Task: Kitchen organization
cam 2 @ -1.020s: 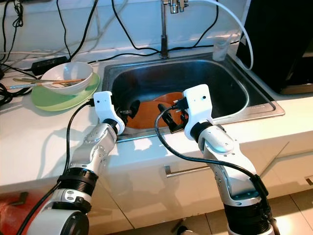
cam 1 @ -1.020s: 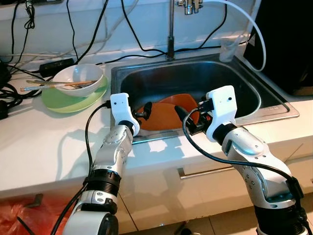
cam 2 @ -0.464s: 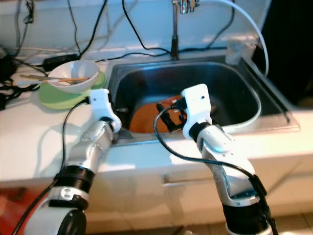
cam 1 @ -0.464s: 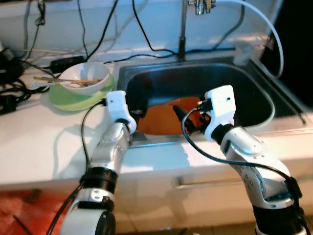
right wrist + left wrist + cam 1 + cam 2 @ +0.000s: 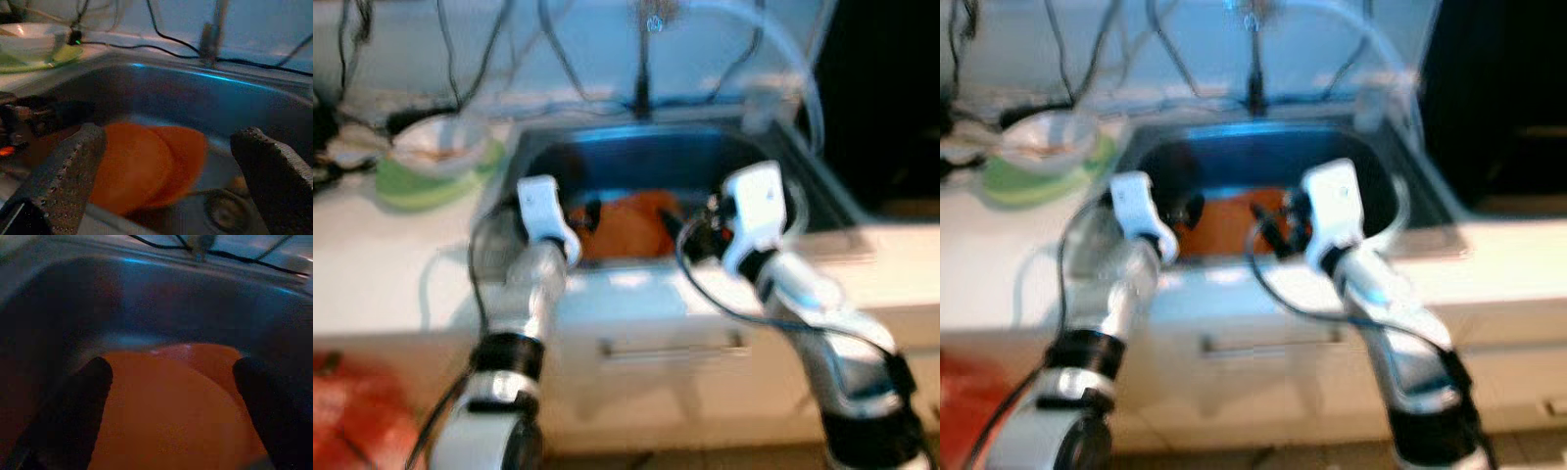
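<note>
Far left on the counter (image 5: 372, 284): white bowl (image 5: 435, 147) with what look like chopsticks laid across it, seated on a green plate (image 5: 421, 186), well apart from both arms; tangle of black cables (image 5: 460, 59) behind. Next rightward: left gripper (image 5: 588, 217) at the near rim of the sink (image 5: 783, 147), fingers (image 5: 78, 406) spread wide, nothing held, orange plates (image 5: 166, 396) framed between them in the left wrist view. Centre, on the sink floor: two orange plates overlapping, one partly over the other (edges soft in the blurred head views). Right of centre: right gripper (image 5: 690, 235) also over the basin, fingers (image 5: 63, 166) wide apart, empty, aimed at the same stack. Faucet (image 5: 211, 34) upright at the back wall. Likely hazards, as judged: both grippers converging on one stack and colliding; pinching only the top plate, dragging the lower one; smooth, possibly wet rim slipping from the fingers and dropping against steel; misjudged reach under present blur.
</note>
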`<state>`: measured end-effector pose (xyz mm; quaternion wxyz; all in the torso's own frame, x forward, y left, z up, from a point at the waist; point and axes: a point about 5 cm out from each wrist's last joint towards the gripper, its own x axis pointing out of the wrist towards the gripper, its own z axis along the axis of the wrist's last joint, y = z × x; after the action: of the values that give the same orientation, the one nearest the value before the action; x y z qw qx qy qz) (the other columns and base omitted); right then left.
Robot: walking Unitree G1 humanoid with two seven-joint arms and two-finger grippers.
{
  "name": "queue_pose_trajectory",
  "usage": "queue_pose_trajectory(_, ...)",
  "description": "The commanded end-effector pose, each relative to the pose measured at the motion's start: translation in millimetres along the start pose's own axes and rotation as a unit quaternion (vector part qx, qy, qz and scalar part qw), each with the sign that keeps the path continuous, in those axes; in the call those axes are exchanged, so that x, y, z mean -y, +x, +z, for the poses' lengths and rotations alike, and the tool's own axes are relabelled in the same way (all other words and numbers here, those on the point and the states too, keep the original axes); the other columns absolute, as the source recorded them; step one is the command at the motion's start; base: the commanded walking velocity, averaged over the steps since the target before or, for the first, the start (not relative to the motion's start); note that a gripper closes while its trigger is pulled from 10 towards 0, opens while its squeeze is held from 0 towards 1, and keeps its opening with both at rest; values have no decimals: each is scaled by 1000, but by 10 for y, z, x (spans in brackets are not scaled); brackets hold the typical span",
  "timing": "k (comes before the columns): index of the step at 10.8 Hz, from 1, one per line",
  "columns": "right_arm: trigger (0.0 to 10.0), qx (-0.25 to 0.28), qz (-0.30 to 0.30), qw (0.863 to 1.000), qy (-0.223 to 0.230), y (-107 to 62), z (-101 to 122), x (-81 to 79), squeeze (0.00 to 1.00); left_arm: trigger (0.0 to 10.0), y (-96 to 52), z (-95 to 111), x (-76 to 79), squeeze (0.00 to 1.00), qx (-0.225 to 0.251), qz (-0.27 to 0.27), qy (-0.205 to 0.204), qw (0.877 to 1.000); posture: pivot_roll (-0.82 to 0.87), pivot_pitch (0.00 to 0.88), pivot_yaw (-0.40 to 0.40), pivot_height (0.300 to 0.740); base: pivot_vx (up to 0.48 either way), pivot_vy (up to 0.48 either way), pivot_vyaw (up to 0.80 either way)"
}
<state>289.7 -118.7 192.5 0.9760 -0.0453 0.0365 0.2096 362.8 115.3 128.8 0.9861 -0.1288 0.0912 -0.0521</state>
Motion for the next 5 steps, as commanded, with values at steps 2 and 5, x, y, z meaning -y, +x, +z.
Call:
queue_pose_trajectory(2, 10000, 15, 15, 1000, -1, 20, 56, -60, 0, 10000, -8, -23, -111, 0, -10, 26, 5, 1000, -120, 0, 79, 740, 0, 0, 0)
queue_pose_trajectory(5, 10000, 18, 18, 1000, -4, 23, 64, -66, 0, 10000, -4, -21, -146, 0, -12, 38, 8, 999, -120, 0, 80, 740, 0, 0, 800)
